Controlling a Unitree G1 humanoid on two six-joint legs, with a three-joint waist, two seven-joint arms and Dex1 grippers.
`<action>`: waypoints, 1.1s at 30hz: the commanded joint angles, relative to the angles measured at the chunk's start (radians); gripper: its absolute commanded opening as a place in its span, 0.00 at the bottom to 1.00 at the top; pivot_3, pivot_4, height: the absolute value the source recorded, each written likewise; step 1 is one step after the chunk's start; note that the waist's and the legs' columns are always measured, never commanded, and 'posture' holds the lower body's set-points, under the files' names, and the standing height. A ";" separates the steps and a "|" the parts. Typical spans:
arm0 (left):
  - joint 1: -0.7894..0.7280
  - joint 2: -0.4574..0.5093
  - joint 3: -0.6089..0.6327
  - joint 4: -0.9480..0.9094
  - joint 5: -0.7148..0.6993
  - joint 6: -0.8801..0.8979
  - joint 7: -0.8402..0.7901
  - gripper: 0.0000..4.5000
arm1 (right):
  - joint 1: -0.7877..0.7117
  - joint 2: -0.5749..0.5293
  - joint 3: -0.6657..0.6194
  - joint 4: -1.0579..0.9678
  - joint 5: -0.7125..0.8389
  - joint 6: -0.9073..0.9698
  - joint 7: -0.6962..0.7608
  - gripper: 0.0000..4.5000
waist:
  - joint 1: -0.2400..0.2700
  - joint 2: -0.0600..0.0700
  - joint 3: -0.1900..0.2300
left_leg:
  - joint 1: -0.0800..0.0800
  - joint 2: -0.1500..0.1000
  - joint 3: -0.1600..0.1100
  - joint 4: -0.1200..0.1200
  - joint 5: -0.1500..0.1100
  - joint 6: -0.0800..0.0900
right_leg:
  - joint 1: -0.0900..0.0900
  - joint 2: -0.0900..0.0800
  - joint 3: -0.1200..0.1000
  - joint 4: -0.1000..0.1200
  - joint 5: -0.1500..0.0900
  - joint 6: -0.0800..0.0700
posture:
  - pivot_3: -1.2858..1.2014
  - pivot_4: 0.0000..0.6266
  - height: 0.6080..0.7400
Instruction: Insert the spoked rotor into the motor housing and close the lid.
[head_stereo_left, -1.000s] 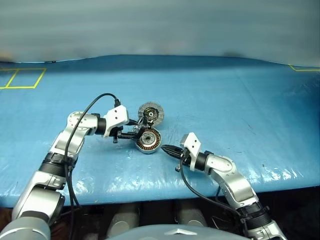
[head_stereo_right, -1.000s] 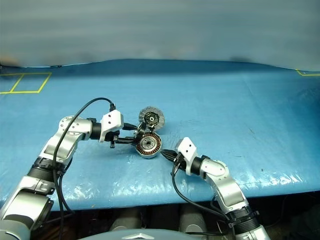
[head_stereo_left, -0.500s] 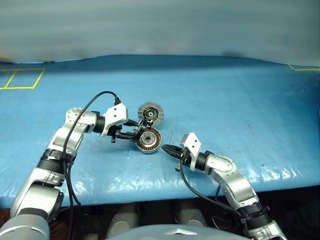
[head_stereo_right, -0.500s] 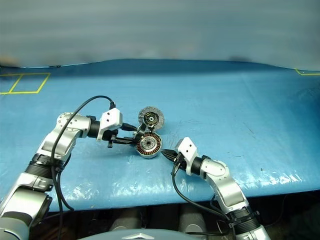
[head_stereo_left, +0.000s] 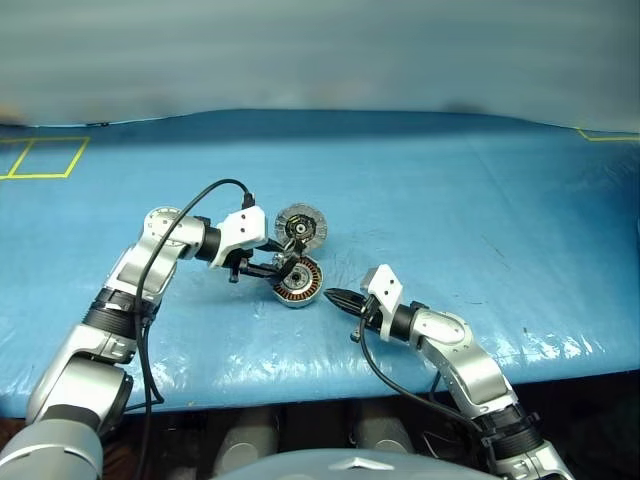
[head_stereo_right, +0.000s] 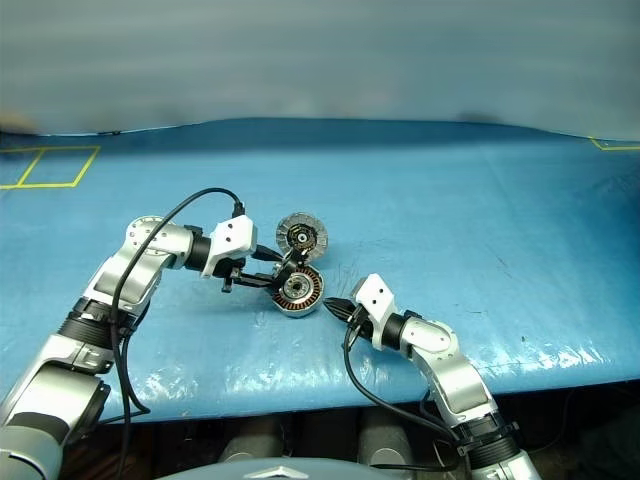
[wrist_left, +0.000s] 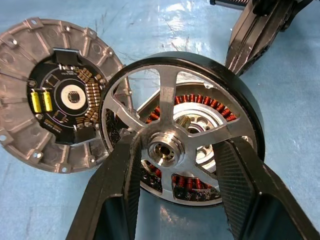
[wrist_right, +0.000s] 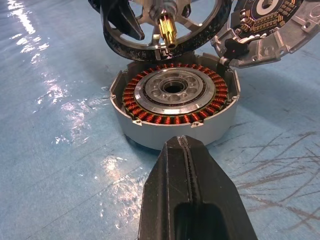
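My left gripper (wrist_left: 177, 152) is shut on the spoked rotor (wrist_left: 167, 92), a dark-rimmed wheel with silver spokes, one finger (wrist_left: 117, 185) on each side of its hub. The rotor (head_stereo_left: 284, 262) hangs tilted just over the motor housing (head_stereo_left: 298, 284), whose copper windings (wrist_right: 150, 116) face up on the blue table. Its brass-tipped shaft (wrist_right: 167, 30) points down at the housing's far rim. The lid (head_stereo_left: 301, 226) lies behind the housing, circuit side up, touching it. My right gripper (head_stereo_left: 332, 296) is shut, its tip on the table just to the right of the housing (wrist_right: 172, 90).
A blue plastic sheet (head_stereo_left: 470, 200) covers the whole table, with its front edge close below my arms. Yellow tape squares (head_stereo_left: 40, 158) mark the far left. Black cables (head_stereo_left: 200, 195) loop off both wrists.
My left wrist has turned a little and shifted slightly towards the housing, with the rotor still in its grip. The right gripper, housing and lid have not moved.
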 joint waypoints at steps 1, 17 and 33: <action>-0.018 -0.004 0.003 0.003 0.017 -0.034 0.016 0.40 | 0.000 0.002 -0.007 -0.017 0.001 -0.022 0.000 0.00 | 0.000 0.000 0.000 | 0.000 0.000 0.000 0.000 0.000 0.000 | 0.000 0.000 0.000 0.000 0.000 0.000 | 0.52 0.24 1.00; -0.018 -0.017 -0.010 0.027 0.043 -0.072 0.028 0.48 | 0.000 0.007 -0.002 -0.012 -0.003 -0.026 -0.002 0.00 | 0.000 0.000 0.000 | 0.000 0.000 0.000 0.000 0.000 0.000 | 0.000 0.000 0.000 0.000 0.000 0.000 | 0.52 0.24 1.00; 0.001 -0.026 0.037 0.013 0.020 -0.086 0.080 0.83 | 0.002 0.012 0.001 -0.003 -0.007 -0.027 -0.002 0.00 | 0.001 0.000 0.000 | 0.000 0.000 0.000 0.000 0.000 0.000 | 0.000 0.000 0.000 0.000 0.000 0.000 | 0.52 0.24 1.00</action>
